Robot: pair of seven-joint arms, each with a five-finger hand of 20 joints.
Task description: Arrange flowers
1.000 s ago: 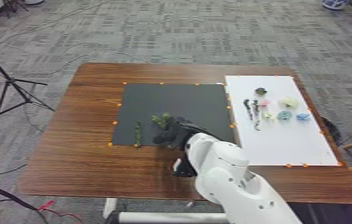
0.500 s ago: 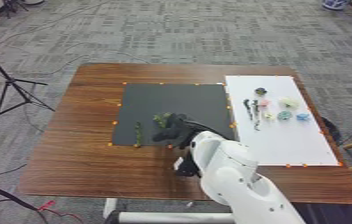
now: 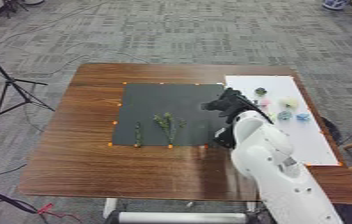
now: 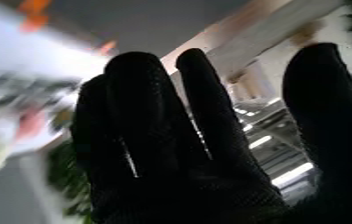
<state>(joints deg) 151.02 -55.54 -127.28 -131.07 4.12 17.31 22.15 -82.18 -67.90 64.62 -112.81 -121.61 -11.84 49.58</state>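
Black-gloved right hand (image 3: 233,103) hangs over the seam between the matt dark grey mat (image 3: 164,97) and the smooth white sheet (image 3: 310,141), fingers straight, thumb spread well away, nothing in its hold. What matters next is probably the loose stock on the sheet: it lies on the robot's right of the hand, while the fingers point left, so a turn seems called for. Nearest is a soft pink flower (image 3: 264,102); dark pieces (image 4: 17,89) blur beside it in the wrist view, their long axis unclear. Farther right sit a ruffled cream flower (image 3: 288,102) and a rounded blue flower (image 3: 303,117). On the mat, a thin green stem (image 3: 138,135) and a branching leafy sprig (image 3: 168,131) run near to far
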